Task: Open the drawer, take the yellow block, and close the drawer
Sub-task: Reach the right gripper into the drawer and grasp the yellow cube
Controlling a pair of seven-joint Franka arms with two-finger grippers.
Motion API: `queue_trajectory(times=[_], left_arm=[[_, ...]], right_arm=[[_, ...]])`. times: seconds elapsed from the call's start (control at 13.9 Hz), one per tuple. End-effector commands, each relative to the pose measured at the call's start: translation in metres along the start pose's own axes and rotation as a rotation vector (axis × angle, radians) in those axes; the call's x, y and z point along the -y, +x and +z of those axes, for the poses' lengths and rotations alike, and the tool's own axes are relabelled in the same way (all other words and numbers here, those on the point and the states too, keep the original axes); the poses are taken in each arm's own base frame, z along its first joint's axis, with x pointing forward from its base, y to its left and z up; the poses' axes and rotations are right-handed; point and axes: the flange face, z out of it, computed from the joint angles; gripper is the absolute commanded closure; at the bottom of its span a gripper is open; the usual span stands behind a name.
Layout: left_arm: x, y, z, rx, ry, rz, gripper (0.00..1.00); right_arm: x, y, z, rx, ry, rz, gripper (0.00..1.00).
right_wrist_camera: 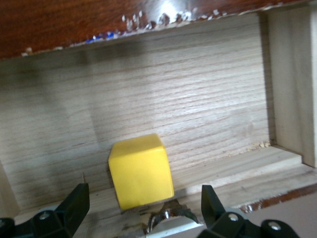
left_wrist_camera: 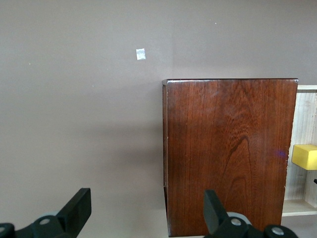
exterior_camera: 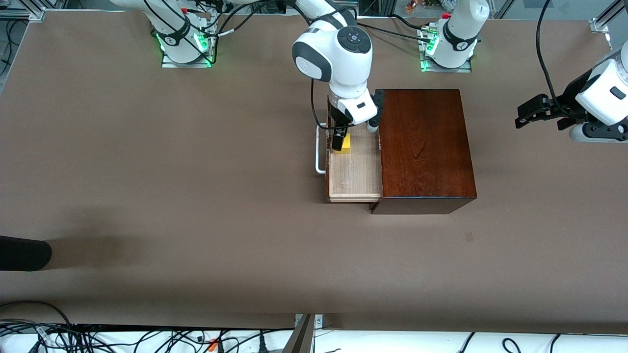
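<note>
The dark reddish-brown wooden box (exterior_camera: 424, 147) stands mid-table with its drawer (exterior_camera: 354, 181) pulled out toward the right arm's end, showing the pale interior and the white handle (exterior_camera: 320, 152). The yellow block (exterior_camera: 346, 146) lies in the drawer about midway along, by its front panel. My right gripper (exterior_camera: 338, 142) is coming down over the drawer, open, with its fingers (right_wrist_camera: 74, 203) just above the block (right_wrist_camera: 141, 171) and not touching it. My left gripper (exterior_camera: 532, 110) waits open and empty over the table at the left arm's end. Its wrist view shows the box (left_wrist_camera: 228, 153) and the block (left_wrist_camera: 304, 156).
A dark rounded object (exterior_camera: 22, 252) lies at the table edge at the right arm's end, nearer the front camera. A small pale mark (exterior_camera: 469, 237) is on the table in front of the box side, also in the left wrist view (left_wrist_camera: 140, 54).
</note>
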Motion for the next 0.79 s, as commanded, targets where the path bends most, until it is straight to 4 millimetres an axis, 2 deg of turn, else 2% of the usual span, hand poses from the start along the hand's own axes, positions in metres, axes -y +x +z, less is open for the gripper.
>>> queue_trajectory(times=[0.0, 0.22, 0.43, 0.5, 0.57, 0.72], left_arm=[[-0.0024, -0.0048, -0.0018, -0.011, -0.016, 0.022, 0.00], [-0.0037, -0.0035, 0.0008, -0.007, -0.010, 0.026, 0.00], [-0.0037, -0.0034, 0.0008, -0.007, -0.010, 0.026, 0.00], [-0.0037, -0.0034, 0.0008, -0.007, -0.010, 0.026, 0.00], [-0.0031, -0.0034, 0.0000, -0.008, -0.012, 0.024, 0.00], [-0.0030, -0.0039, -0.0008, -0.010, -0.012, 0.024, 0.00]], right_arm=[[0.0020, 0.0064, 0.0164, 0.007, -0.016, -0.049, 0.00], [0.0026, 0.0079, 0.0219, 0.000, -0.019, -0.062, 0.00], [0.0028, 0.0079, 0.0230, 0.002, -0.019, -0.073, 0.09], [0.0028, 0.0079, 0.0230, 0.002, -0.019, -0.077, 0.14], [0.0017, 0.0074, 0.0232, 0.003, -0.020, -0.092, 0.26], [0.0007, 0.0072, 0.0227, 0.003, -0.021, -0.097, 0.56]])
